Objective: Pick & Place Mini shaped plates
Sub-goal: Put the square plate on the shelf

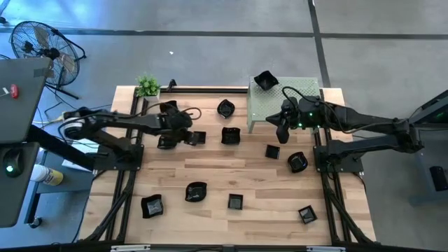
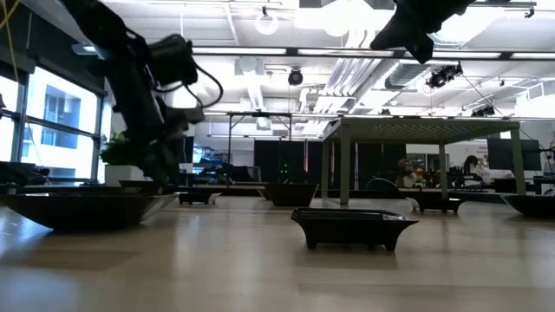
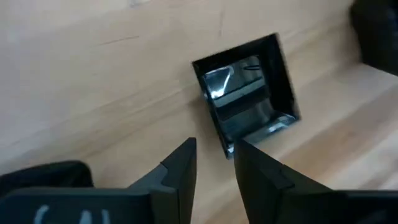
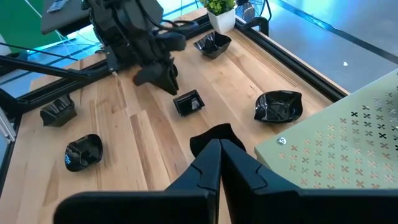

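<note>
Several mini shaped plates, small glossy black dishes, lie scattered bottom-down on the wooden table (image 1: 210, 168). One more plate (image 1: 265, 80) sits on the pale green perforated stand (image 1: 287, 105). My left gripper (image 3: 214, 158) is open and slants down just short of a square plate (image 3: 245, 93), whose near corner (image 3: 229, 149) lies at the gap between the fingertips. The same square plate (image 1: 198, 138) shows left of centre beside my left gripper (image 1: 186, 137). My right gripper (image 4: 217, 146) is shut and empty, raised above the table by the stand's front edge. My left gripper comes at the square plate slanting down from the table's left side. The plate's near corner (image 3: 230, 150) lies right by one fingertip (image 3: 244, 152). I cannot tell whether the finger touches it. The plate rests flat on the table.
A wavy plate (image 1: 230, 135) and a flower-like plate (image 1: 225, 108) lie just right of the square one. Another plate (image 1: 168, 107) lies by the left arm. A small potted plant (image 1: 148, 85) stands at the far left corner. Black frame rails run along the table's edges.
</note>
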Motion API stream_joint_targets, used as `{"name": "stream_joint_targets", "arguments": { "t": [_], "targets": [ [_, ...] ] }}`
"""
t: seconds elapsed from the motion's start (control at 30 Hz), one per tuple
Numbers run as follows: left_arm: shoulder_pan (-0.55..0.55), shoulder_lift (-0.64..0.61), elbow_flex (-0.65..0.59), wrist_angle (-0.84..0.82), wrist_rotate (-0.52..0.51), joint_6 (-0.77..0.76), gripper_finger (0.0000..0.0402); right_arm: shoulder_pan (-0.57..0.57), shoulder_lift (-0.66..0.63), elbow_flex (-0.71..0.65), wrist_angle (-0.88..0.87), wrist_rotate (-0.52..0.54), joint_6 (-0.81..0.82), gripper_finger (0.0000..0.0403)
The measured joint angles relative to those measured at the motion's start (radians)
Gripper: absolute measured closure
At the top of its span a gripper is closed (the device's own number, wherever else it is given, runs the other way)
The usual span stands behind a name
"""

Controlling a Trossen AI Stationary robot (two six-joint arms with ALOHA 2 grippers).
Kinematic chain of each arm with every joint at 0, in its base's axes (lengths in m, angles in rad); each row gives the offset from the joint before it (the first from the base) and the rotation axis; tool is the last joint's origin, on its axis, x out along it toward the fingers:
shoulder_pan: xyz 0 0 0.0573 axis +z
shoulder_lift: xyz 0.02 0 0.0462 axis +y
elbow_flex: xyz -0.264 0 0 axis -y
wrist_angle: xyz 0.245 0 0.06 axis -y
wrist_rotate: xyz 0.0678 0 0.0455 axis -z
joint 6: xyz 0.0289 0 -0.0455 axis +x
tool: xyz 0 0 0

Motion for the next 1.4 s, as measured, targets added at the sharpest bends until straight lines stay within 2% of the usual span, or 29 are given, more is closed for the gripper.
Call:
{"name": "stream_joint_targets", "arguments": {
  "t": [0.13,0.3,0.53,0.6,0.77,1.0,1.17,1.4],
  "targets": [
    [0.0,0.059,0.0,0.1,0.01,0.0,0.0312,0.0,0.0,0.0,0.0,0.0,0.0,0.0401],
    [0.0,0.107,0.0,0.115,0.005,-0.001,0.0338,0.0,0.0,0.0,0.0,0.0,0.0,0.0397],
    [0.0,0.113,0.0,0.161,0.009,0.003,0.0394,0.0,0.0,0.0,0.0,0.008,0.0,0.0401],
    [0.0,0.112,0.0,0.175,0.027,0.002,0.0398,0.0,0.0,0.0,0.0,0.008,0.0,0.0399],
    [0.0,0.112,0.0,0.202,0.081,0.0,0.0364,0.0,0.0,0.0,0.0,0.008,0.0,0.0396],
    [0.0,0.112,0.0,0.206,0.081,0.0,0.03,0.0,0.0,0.0,0.0,0.008,-0.003,0.04],
    [0.0,0.116,0.0,0.234,0.078,0.0,0.0292,0.0,0.0,0.0,0.0,0.019,-0.004,0.0397],
    [0.0,0.183,0.0,0.299,0.101,-0.011,0.0292,0.0,0.0,0.0,0.0,0.021,-0.008,0.04]
  ]
}}
